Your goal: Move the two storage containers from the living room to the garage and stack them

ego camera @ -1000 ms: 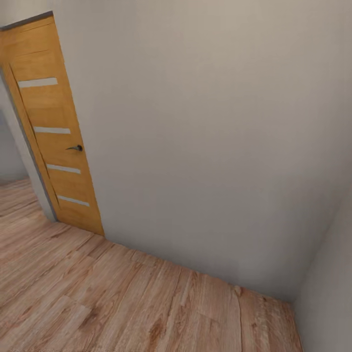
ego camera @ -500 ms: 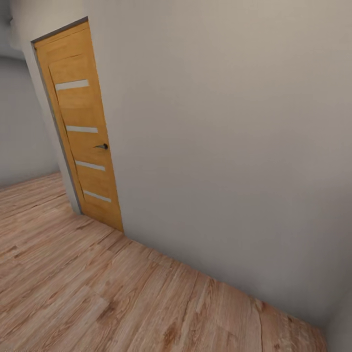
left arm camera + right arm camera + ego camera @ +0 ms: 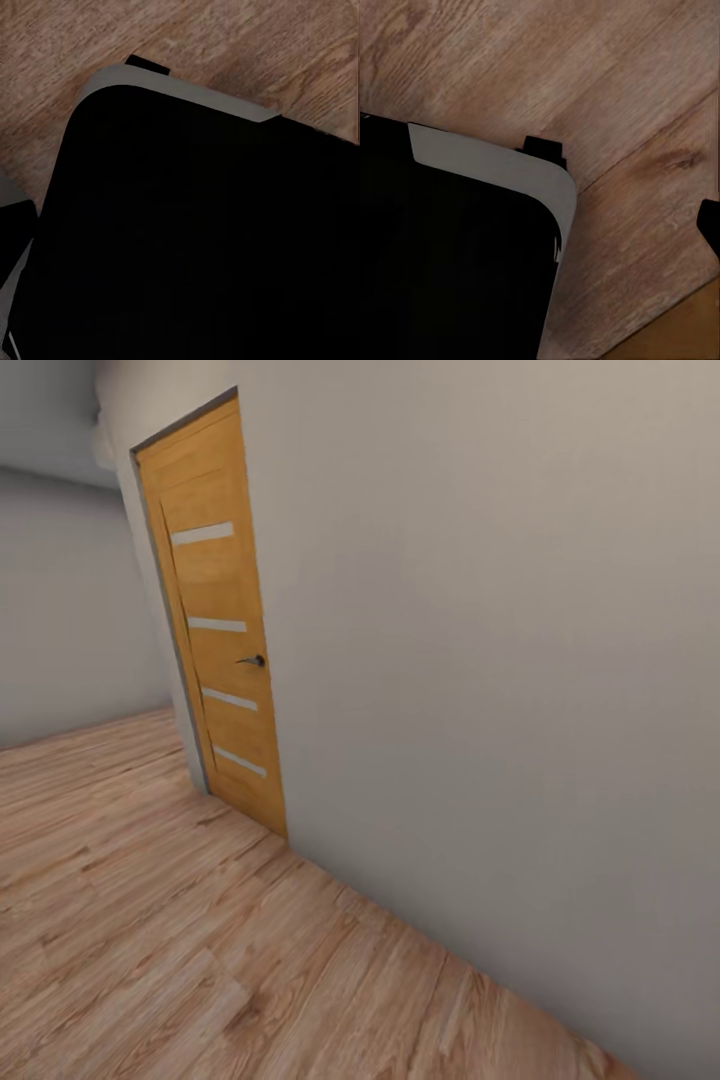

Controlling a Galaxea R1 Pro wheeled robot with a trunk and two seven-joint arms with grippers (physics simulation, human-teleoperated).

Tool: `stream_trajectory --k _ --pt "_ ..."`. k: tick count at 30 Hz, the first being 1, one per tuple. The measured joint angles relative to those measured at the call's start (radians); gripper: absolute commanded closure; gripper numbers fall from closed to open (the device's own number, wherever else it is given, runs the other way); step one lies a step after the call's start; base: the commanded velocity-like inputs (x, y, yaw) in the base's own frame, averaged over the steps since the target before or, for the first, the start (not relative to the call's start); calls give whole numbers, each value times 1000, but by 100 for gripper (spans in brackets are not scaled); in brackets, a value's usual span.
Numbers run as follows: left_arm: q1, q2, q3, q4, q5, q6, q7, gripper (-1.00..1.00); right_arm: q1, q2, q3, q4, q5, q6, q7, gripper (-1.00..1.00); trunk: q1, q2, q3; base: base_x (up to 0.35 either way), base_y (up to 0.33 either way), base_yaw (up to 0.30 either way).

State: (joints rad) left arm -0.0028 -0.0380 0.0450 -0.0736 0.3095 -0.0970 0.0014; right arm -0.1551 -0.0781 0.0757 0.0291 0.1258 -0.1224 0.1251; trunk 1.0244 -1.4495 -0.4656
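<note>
Orange-red storage containers: none to be located here, so their bearing from either arm, their long axis and the nearer arm cannot be told; grippers likewise cannot be judged open, closed or loaded. Head view lists a tall honey-coloured wooden door point(image 3: 215, 620) with pale horizontal strips and a dark handle point(image 3: 254, 660), set in a plain pale grey wall point(image 3: 500, 660) above light wood-plank flooring point(image 3: 150, 920). Wrist views add a black rounded panel with grey edging point(image 3: 195, 225), apparently the robot's own body, over that planking.

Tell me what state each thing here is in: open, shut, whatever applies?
Door: shut, flush in its frame, handle level.
Wall: plain grey, bare.
Wood floor: bare planks where it shows.
Black robot body: low over the planks, seen from the wrist cameras.
</note>
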Motion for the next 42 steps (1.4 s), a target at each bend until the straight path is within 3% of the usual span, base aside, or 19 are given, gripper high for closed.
stream_trajectory --k 7,36,42 --pt "0 0 0 -1 0 0 0 -100 0 0 0 0 0 0 -1 -100 0 0 0 180 0 273" --pt "0 -1 1 -2 1 0 1 -100 0 3 -2 0 -4 2 -7 -100 0 0 0 9 -2 289" --pt "0 0 0 0 0 1 0 -100 0 0 -3 0 -4 1 -6 -100 0 0 0 241 -107 84"
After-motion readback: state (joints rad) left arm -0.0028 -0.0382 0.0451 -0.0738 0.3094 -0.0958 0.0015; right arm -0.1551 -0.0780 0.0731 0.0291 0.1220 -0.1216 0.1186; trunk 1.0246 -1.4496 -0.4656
